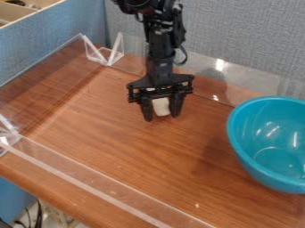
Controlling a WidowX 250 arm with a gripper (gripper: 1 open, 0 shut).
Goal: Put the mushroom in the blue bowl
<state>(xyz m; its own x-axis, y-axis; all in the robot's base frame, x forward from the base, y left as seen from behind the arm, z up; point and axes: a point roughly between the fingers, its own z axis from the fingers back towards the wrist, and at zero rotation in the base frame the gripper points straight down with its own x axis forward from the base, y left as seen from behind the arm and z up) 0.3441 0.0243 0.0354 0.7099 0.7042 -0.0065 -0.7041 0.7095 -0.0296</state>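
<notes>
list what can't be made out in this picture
- mushroom: camera view, mostly behind and between the gripper's fingers, so its cap and any contact can't be told
- bowl: camera view, right side cut off by the picture's edge
- arm: camera view, upper part cut off by the top edge
- cables: camera view, cut off at the bottom edge

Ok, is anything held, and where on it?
Can't tell: the claw straddles the mushroom, but contact isn't clearly visible.
</notes>
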